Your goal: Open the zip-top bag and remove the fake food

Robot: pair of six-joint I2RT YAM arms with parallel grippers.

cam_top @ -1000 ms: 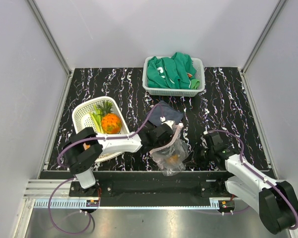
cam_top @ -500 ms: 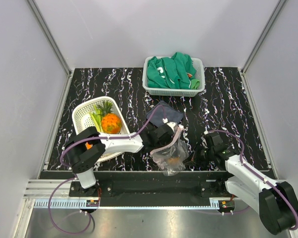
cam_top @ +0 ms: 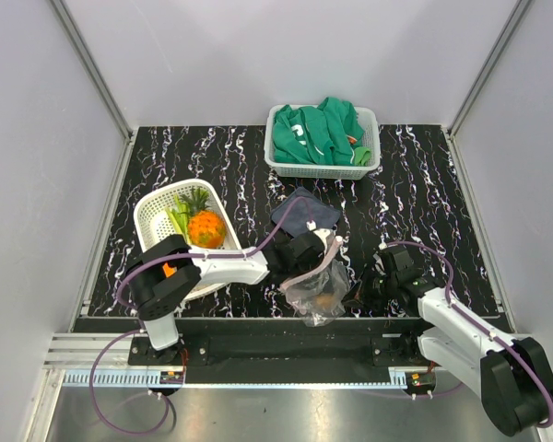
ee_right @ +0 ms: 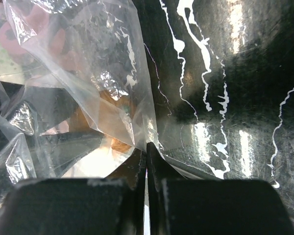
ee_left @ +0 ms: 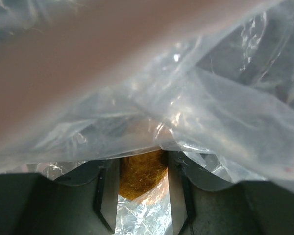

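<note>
white print on green garment (cam_top: 315, 132): too small to read. zip-top bag (cam_top: 318, 295) sits at counter (cam_top: 415, 203) front edge. right claw (ee_right: 147, 149) fully closed, pinching bag film. left claw (ee_left: 143, 169) half open, gripping orange fake food piece (ee_left: 143, 178); film blurs the rest.

Right gripper (ee_right: 147, 152): bottom centre of frame, dark fingers pressed together, pinching thin edge of zip-top bag (ee_right: 88, 63).
Zip-top bag: clear, crinkled, fills left half and upper left.
Fake food (ee_right: 102, 122): orange-brown piece inside the plastic, left of centre, shape blurred.
Pinkish-red patches behind the plastic, upper left; identity unclear.
Table (ee_right: 235, 73): black, white veins, glossy, right half.
</note>
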